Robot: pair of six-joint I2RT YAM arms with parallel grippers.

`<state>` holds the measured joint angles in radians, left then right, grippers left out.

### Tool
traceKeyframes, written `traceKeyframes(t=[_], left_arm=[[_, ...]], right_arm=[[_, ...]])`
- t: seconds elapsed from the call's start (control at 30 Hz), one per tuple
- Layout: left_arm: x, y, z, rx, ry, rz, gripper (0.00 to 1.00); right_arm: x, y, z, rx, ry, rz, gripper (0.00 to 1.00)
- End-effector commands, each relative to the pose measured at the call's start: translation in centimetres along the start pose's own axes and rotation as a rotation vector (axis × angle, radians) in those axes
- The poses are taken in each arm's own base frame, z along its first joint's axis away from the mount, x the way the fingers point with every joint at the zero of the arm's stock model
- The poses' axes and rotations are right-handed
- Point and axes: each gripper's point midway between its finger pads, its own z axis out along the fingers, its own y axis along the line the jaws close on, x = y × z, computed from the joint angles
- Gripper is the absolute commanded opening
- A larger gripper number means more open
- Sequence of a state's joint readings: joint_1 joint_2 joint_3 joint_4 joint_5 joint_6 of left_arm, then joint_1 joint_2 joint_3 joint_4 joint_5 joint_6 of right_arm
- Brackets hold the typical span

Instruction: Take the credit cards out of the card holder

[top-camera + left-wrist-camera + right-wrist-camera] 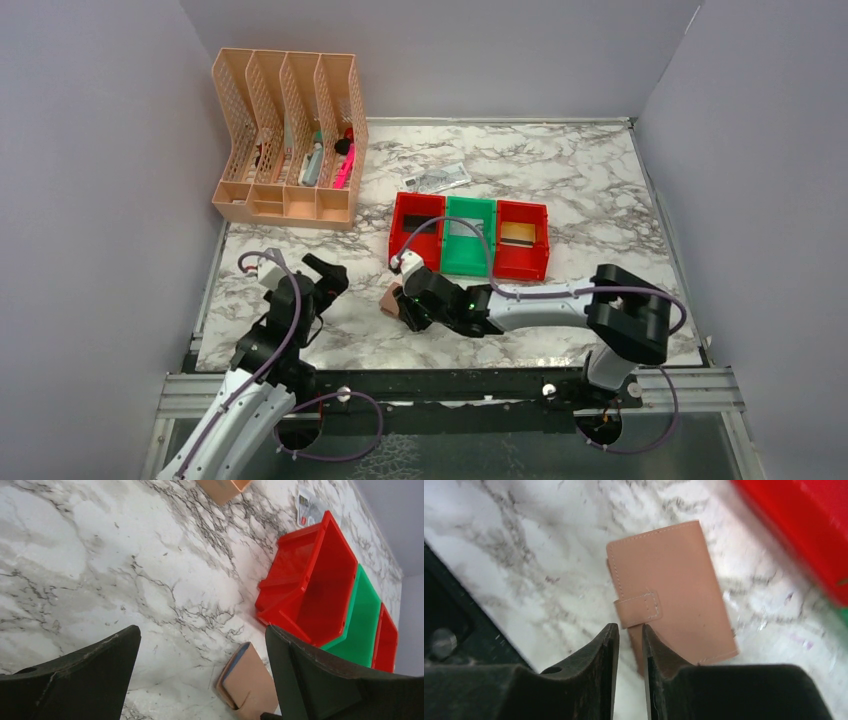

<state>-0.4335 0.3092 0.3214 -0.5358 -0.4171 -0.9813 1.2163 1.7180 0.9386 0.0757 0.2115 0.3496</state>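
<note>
Finding the left gripper (202,632) spread wide and empty at 9 o'clock of the card holder (669,580). Finding that holder shut, strap (639,609) fastened, held off the marble table (600,190) by the right gripper at 7 o'clock of the left red bin (290,560), with any credit cards inside hidden. Seeing the right gripper (629,627) pinched nearly together at the strap's free end; cannot tell whether nipping the strap too. Risks dragging the whole light holder instead of peeling the strap, with nothing pinning it down. Risks slipping off so thin a tab. Reads nothing: no brand on the tan cover, and print on the clear plastic packet at 12 o'clock of the bins too small.
</note>
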Motion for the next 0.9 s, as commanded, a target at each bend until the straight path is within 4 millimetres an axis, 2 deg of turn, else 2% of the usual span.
traceKeyframes(t=[0.0,0.1,0.17,0.27,0.33,0.4,0.47,0.53,0.57,0.67,0.77,0.87], left_arm=[[0.3,-4.3,0.0,0.164,0.069,0.109,0.99],[0.8,-6.0,0.5,0.234,0.097,0.186,0.99],[0.9,-6.8,1.0,0.259,0.106,0.199,0.99],[1.2,-8.1,1.3,0.27,0.146,0.197,0.99],[1.5,-8.4,1.3,0.246,0.194,0.194,0.99],[1.8,-7.7,1.5,0.193,0.221,0.214,0.99],[2.0,-5.3,2.0,0.079,0.224,0.224,0.99],[2.0,-3.2,2.0,-0.014,0.216,0.231,0.99],[1.8,-2.7,1.7,-0.051,0.214,0.213,0.99],[1.0,-2.7,0.9,-0.057,0.203,0.223,0.99],[0.1,-1.4,0.8,-0.108,0.143,0.219,0.99],[-0.4,-1.4,0.4,-0.107,0.122,0.196,0.99]], right_arm=[[1.6,2.7,-3.9,-0.135,0.083,0.223,0.23],[0.0,4.5,-6.5,-0.245,0.054,0.321,0.23],[-0.3,4.8,-7.5,-0.27,0.048,0.379,0.24],[-0.1,4.0,-7.9,-0.185,0.107,0.418,0.4],[-0.1,3.4,-7.8,-0.132,0.151,0.376,0.48],[0.3,2.9,-7.1,-0.105,0.162,0.308,0.56],[0.8,2.3,-6.0,-0.09,0.146,0.237,0.63],[0.5,2.0,-5.0,-0.091,0.115,0.174,0.76],[0.0,2.1,-4.6,-0.092,0.106,0.139,0.79],[-0.7,2.0,-3.7,-0.071,0.123,0.053,0.81],[-1.1,1.8,-2.1,-0.063,0.109,-0.047,0.86],[0.1,0.9,-0.7,0.002,0.176,-0.103,0.87]])
